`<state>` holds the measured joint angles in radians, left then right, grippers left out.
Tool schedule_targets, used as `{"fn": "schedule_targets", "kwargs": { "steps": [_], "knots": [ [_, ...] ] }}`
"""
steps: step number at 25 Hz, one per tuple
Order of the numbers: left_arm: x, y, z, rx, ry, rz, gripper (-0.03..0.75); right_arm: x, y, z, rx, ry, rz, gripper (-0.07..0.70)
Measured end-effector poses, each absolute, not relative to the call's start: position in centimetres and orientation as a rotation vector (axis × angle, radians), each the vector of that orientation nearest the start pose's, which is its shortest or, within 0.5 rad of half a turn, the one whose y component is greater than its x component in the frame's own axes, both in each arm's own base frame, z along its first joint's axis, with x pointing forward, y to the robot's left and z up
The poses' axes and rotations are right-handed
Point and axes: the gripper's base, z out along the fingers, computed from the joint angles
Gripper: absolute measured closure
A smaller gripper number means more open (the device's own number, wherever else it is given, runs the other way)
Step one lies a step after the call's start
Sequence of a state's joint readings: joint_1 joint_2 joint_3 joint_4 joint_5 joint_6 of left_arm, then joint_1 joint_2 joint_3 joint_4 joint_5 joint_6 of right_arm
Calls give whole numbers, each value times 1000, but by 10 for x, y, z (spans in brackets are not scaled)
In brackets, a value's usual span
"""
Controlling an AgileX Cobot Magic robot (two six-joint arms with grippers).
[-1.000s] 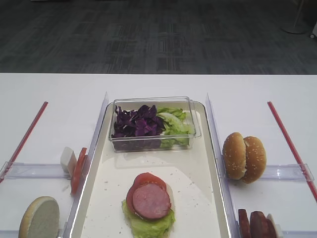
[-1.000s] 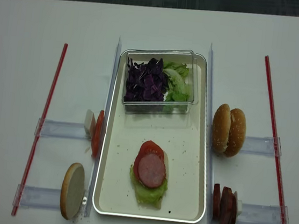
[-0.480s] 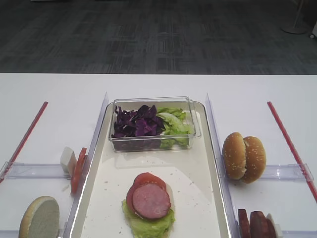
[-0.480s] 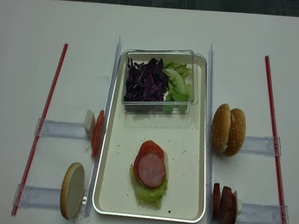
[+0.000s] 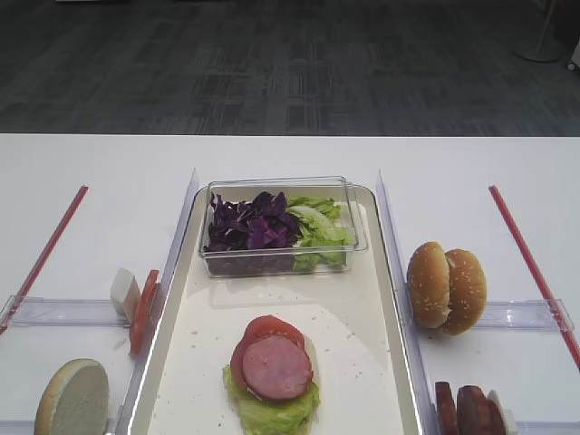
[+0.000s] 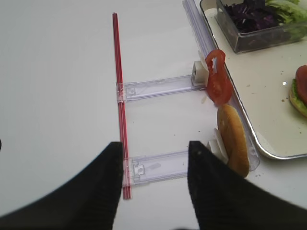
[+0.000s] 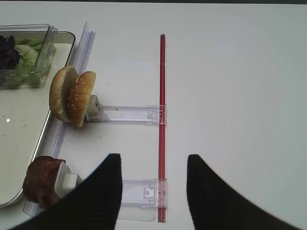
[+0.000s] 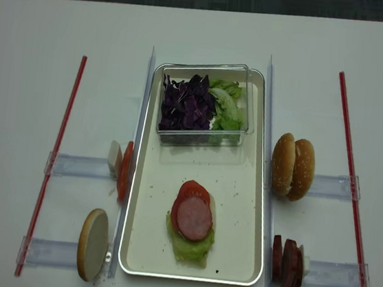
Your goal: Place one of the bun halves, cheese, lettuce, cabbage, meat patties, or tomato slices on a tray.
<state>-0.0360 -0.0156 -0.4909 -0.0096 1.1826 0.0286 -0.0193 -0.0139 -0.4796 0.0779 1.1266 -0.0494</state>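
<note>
Food holders on both sides of tray (image 8: 136, 248)

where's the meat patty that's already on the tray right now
In the exterior high view, the meat patty lies at the near middle of the tray, on a tomato slice and lettuce.

Purple cabbage (image 5: 249, 225); cream speckled tray (image 5: 358, 299); red tomato slices (image 5: 142, 311).
</note>
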Motion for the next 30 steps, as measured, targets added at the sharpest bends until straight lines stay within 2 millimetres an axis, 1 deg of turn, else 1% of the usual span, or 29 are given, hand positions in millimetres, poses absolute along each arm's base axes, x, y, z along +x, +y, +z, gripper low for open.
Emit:
{"fn": "schedule_targets", "kwargs": {
  "steps": [5, 18, 24, 30],
  "knots": [
    [-12, 0, 265, 71, 2157, -16, 422, -8, 7, 267, -39, 2112, 53, 290],
    [-12, 0, 265, 71, 2157, -16, 422, -8, 7, 267, -39, 2112, 53, 393],
    [-12, 0, 265, 71, 2157, -16, 422, -8, 7, 267, -39, 2112, 53, 423],
    [-12, 0, 265, 71, 2157, -16, 422, -8, 7, 267, -39, 2112, 53, 484]
  ]
}}
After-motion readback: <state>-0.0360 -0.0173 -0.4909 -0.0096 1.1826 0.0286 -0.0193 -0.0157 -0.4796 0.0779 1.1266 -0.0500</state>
